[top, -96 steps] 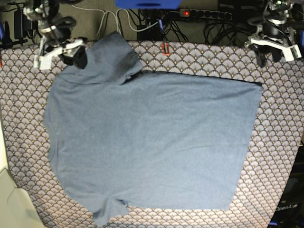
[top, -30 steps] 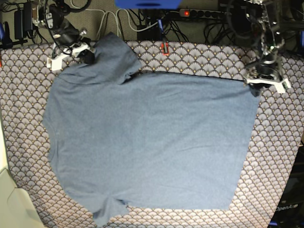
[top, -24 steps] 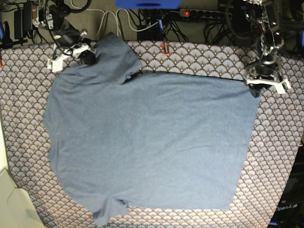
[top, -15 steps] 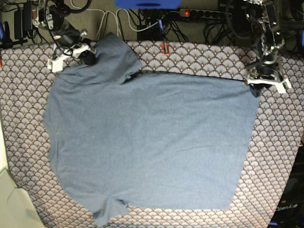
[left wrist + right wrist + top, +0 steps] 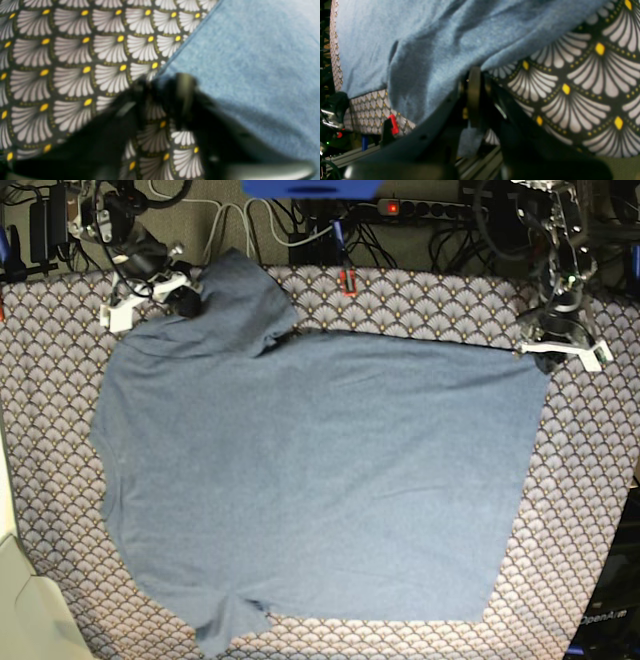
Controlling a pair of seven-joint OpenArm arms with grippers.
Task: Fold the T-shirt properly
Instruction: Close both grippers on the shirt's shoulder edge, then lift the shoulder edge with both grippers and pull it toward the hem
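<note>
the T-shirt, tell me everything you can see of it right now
The T-shirt is a heathered slate-blue knit, spread nearly flat on the scallop-patterned table cover, plain side up with no lettering showing. One sleeve points to the far edge, the other to the near edge. The right end effector has closed on fabric at the far sleeve; the left end effector sits at the far hem corner.

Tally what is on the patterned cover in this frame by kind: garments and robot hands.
Garments: 1, the T-shirt
Robot hands: 2, the left hand at the shirt's hem corner and the right hand at the sleeve
Total: 3
</note>
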